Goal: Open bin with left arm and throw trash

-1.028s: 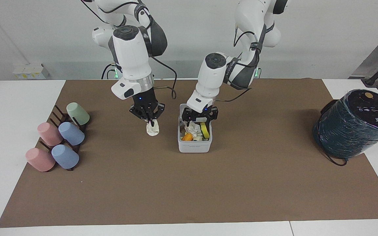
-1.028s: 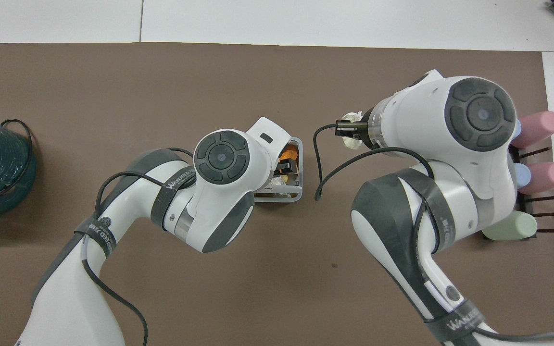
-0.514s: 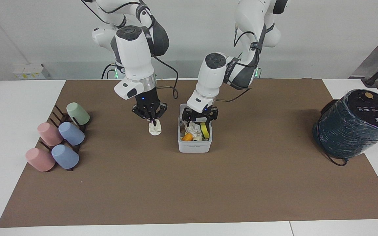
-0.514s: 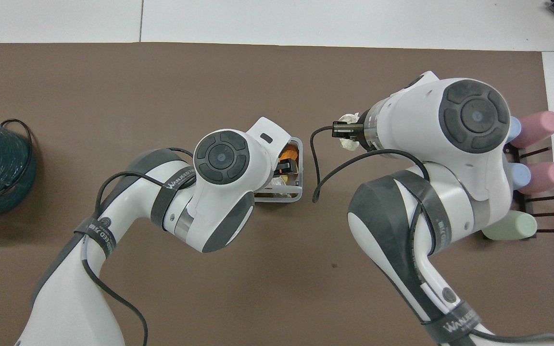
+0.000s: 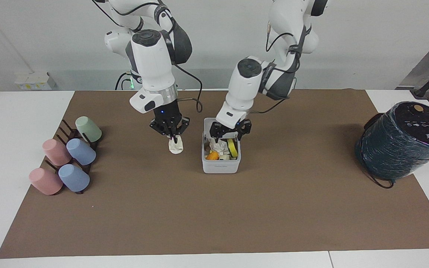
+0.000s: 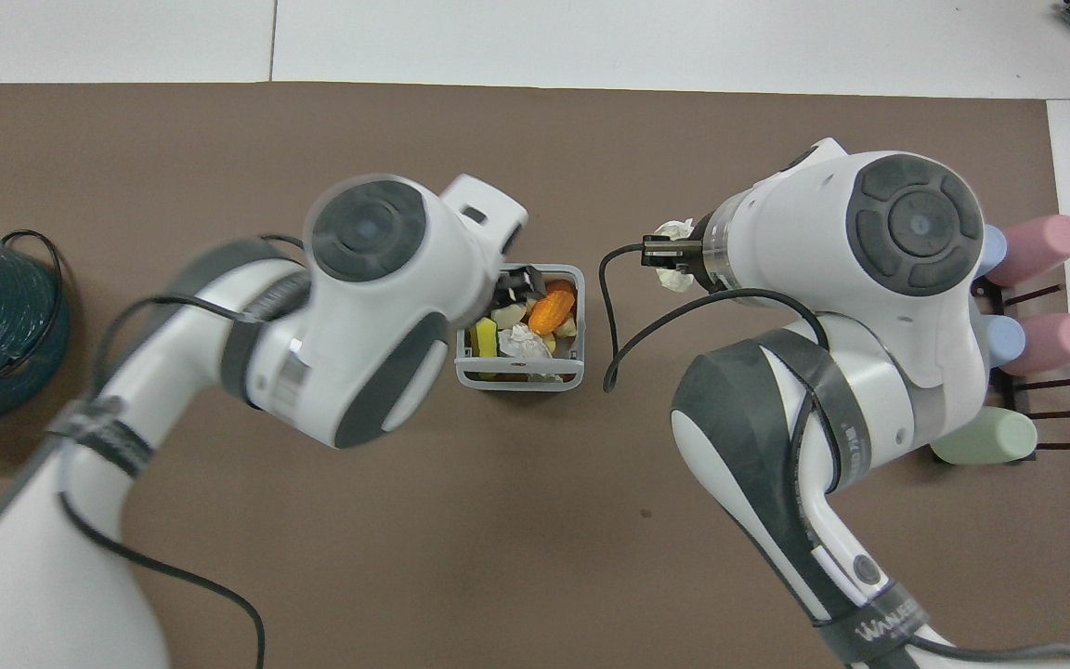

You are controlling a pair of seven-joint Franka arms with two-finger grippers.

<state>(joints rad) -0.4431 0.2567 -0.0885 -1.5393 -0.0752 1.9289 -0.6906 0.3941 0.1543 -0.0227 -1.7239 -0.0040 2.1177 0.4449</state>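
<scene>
We read "WANJEED" on the arm straps. The right gripper pinches a crumpled white wad over the brown mat beside the open bin mid-mat; the left gripper, fingers spread, hangs over the bin's trash.

The open bin sits mid-mat — orange, yellow and crumpled white scraps inside. The right tool pinches a white wad beside it — the left tool sits over the bin's rim.
</scene>
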